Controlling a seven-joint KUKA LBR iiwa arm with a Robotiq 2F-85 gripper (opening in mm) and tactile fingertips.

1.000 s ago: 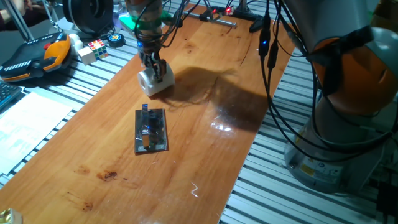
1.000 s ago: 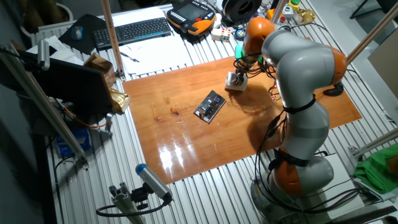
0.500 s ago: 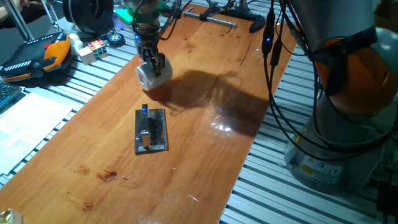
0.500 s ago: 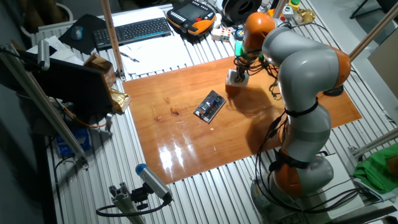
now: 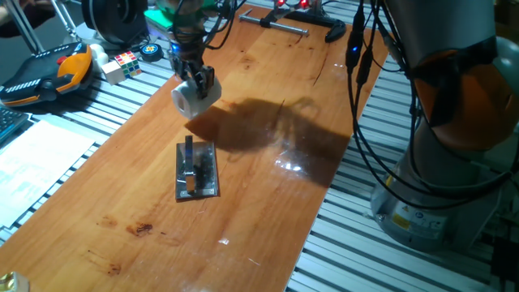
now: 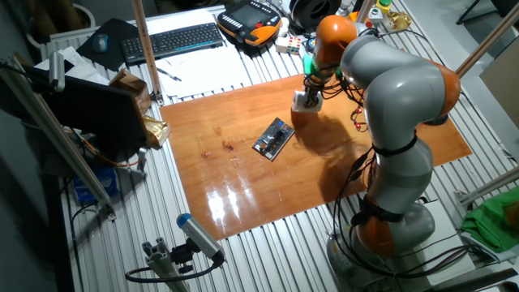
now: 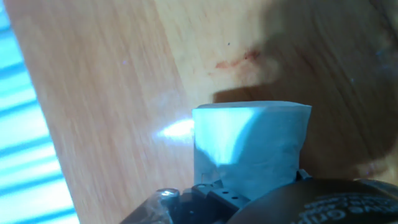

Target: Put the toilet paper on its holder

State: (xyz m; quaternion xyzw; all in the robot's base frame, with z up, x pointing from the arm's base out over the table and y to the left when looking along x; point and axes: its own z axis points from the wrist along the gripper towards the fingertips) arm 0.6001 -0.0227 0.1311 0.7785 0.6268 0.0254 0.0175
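The toilet paper (image 5: 191, 97) is a small white roll held in my gripper (image 5: 197, 83), lifted above the wooden table. It also shows in the other fixed view (image 6: 302, 100) and in the lower middle of the hand view (image 7: 249, 146), where the jaws close on its near end. The holder (image 5: 197, 170) is a flat grey plate with a short upright peg and an orange-brown bit, lying on the table in front of and below the roll; in the other fixed view the holder (image 6: 273, 138) lies left of the gripper (image 6: 309, 94). The holder does not show in the hand view.
The wooden table (image 5: 268, 162) sits on a ribbed metal bench. A Rubik's cube (image 5: 122, 65), a round puck (image 5: 151, 50) and an orange-black pendant (image 5: 45, 75) lie at the far left. Black cables (image 5: 357, 73) hang by the arm's base at the right.
My gripper has lifted the roll off the table and carried it slightly up and to the left. The holder has not moved.
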